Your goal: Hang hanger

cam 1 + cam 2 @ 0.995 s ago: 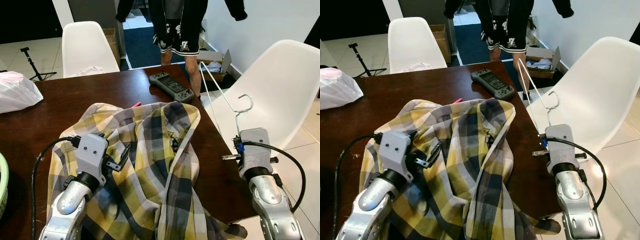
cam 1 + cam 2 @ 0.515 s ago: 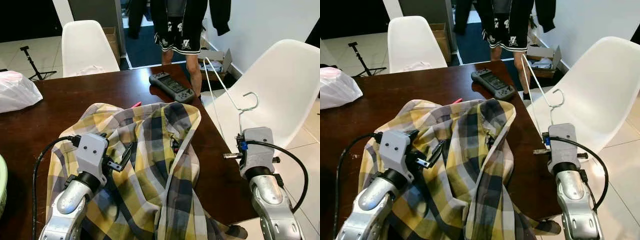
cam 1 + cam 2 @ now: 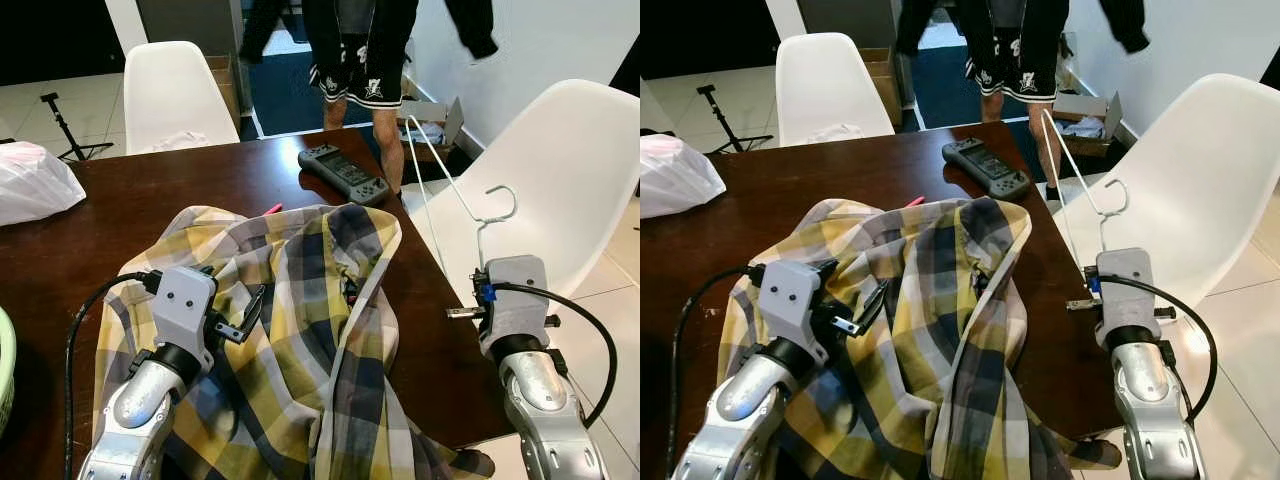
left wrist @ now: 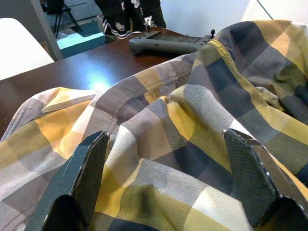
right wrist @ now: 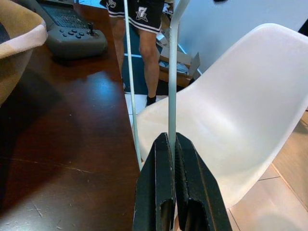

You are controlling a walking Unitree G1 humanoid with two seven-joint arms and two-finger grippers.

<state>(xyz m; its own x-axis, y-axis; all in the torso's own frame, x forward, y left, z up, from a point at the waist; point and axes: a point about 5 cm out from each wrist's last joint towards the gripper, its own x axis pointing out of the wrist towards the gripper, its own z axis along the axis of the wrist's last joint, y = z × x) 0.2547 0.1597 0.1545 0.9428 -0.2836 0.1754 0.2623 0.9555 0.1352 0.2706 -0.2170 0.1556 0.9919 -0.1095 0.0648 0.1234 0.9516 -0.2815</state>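
Note:
A yellow and grey plaid shirt (image 3: 310, 310) lies crumpled on the dark wooden table (image 3: 150, 190). My left gripper (image 4: 163, 178) hovers open just above the shirt, its fingers (image 4: 86, 168) spread wide over the cloth. A thin white wire hanger (image 3: 478, 215) stands upright off the table's right edge, its hook at the right. My right gripper (image 5: 172, 190) is shut on the hanger's wire (image 5: 172, 86), beside the white chair (image 3: 570, 180).
A grey handheld controller (image 3: 343, 172) lies at the table's far edge. A person (image 3: 355, 60) in black shorts stands behind it. Another white chair (image 3: 170, 95) is at the far side, a white plastic bag (image 3: 30, 180) at the left, a cardboard box (image 3: 432, 125) on the floor.
The hanger and my right gripper rose and shifted slightly right a second ago, then held still. The person behind the table keeps shifting. My left arm has not moved.

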